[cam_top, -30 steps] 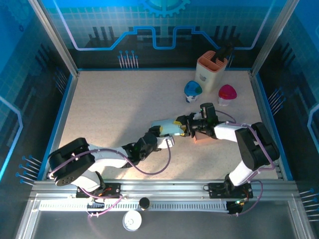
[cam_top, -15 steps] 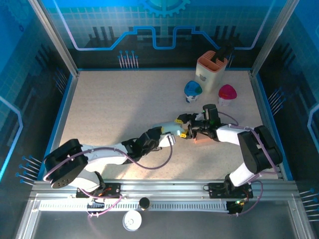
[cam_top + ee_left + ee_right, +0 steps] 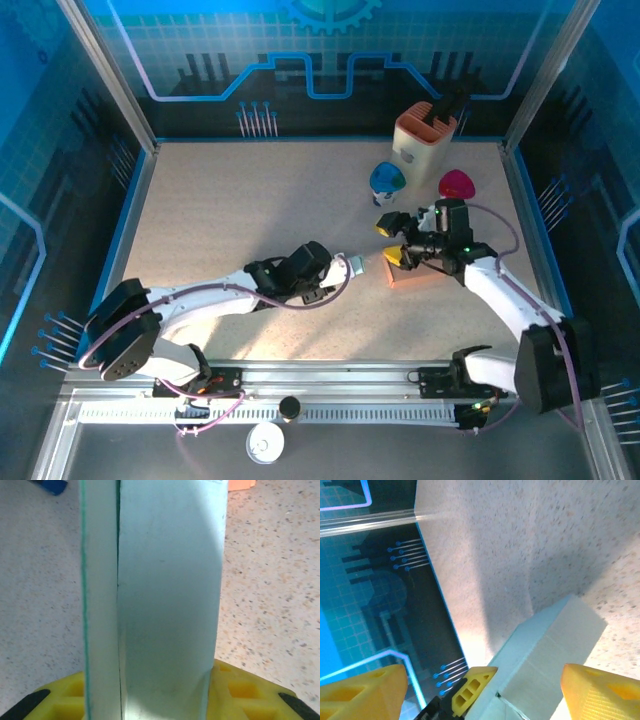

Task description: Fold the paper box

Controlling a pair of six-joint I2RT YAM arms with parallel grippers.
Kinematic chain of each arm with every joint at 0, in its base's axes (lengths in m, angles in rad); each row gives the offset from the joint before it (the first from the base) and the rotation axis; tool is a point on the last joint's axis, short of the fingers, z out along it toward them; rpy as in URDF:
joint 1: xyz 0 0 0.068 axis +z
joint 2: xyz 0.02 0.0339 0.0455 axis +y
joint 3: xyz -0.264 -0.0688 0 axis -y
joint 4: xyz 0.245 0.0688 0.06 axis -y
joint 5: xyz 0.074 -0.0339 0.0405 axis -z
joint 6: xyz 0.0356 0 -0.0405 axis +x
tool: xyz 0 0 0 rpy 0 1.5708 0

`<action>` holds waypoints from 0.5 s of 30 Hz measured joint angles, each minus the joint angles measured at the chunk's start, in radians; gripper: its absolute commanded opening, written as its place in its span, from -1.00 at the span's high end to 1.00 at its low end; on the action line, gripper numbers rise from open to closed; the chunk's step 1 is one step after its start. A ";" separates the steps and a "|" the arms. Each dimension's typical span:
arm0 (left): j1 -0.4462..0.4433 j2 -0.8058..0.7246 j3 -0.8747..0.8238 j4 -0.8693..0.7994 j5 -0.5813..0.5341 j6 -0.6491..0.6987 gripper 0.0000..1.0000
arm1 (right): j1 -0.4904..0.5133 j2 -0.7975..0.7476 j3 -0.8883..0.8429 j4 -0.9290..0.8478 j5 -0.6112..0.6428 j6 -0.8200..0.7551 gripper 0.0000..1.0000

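Pale-green paper box (image 3: pixel 165 595): smooth, flat panels, one sharp crease.
Left pincer (image 3: pixel 150 699): yellow fingers clamp the box.
Right pincer (image 3: pixel 392 242): spread wide, apparently holding nothing.
Speckled beige table (image 3: pixel 230 210): grainy.

Right tool (image 3: pixel 390 242) now spread, off paper box (image 3: pixel 165 605)

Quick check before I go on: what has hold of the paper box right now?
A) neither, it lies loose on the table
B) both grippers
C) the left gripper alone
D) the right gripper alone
C: the left wrist view shows the paper box clamped in the left gripper, while the right gripper stands open and apart from it.
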 measured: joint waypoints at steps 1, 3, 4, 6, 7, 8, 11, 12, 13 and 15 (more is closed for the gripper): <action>0.006 0.005 0.020 -0.037 0.016 -0.013 0.37 | 0.001 -0.029 0.001 -0.035 0.030 -0.029 -0.56; 0.023 0.020 0.059 -0.098 0.051 -0.039 0.37 | 0.010 -0.086 0.001 -0.108 0.098 -0.073 -0.52; 0.034 0.030 0.081 -0.131 0.073 -0.053 0.38 | 0.026 -0.119 0.001 -0.144 0.146 -0.089 -0.50; 0.059 0.052 0.120 -0.187 0.110 -0.076 0.42 | 0.089 -0.188 -0.002 -0.198 0.245 -0.103 -0.46; 0.070 0.064 0.139 -0.210 0.127 -0.081 0.44 | 0.135 -0.222 -0.008 -0.215 0.295 -0.103 -0.44; 0.082 0.079 0.159 -0.232 0.143 -0.087 0.46 | 0.187 -0.255 -0.018 -0.224 0.345 -0.099 -0.42; 0.109 0.113 0.202 -0.270 0.181 -0.097 0.47 | 0.344 -0.311 -0.060 -0.234 0.484 -0.060 -0.41; 0.117 0.119 0.211 -0.279 0.191 -0.098 0.46 | 0.385 -0.312 -0.069 -0.235 0.521 -0.045 -0.41; 0.127 0.125 0.218 -0.289 0.205 -0.098 0.45 | 0.426 -0.309 -0.081 -0.231 0.564 -0.026 -0.40; 0.145 0.131 0.229 -0.307 0.230 -0.098 0.40 | 0.487 -0.294 -0.103 -0.217 0.628 0.011 -0.40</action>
